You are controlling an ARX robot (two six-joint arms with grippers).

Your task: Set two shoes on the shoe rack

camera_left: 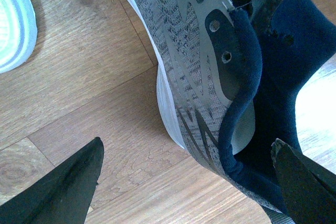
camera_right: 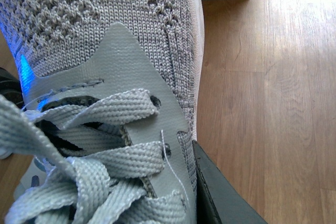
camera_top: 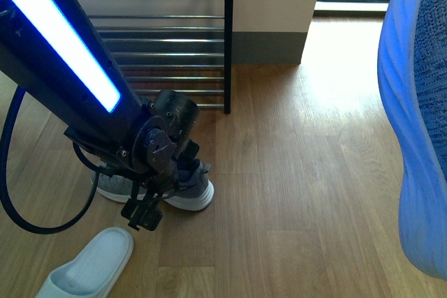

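Open plank floor (camera_top: 300, 172) lies right of the black-framed, chrome-barred shoe rack (camera_top: 228, 40). My left gripper (camera_top: 143, 213) stands spread astride the heel collar of the grey knit sneaker (camera_top: 194, 193) on the floor before the rack, a foam slide (camera_top: 94, 263) nearby. My right gripper (camera_right: 218, 192) clamps the raised sneaker (camera_top: 419, 102), aloft at right

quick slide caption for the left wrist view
Open left gripper straddling the side wall of a grey knit sneaker on the wood floor

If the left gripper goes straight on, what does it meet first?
The grey sneaker on the floor, probably its navy heel collar; the left gripper has jaws open astride it.
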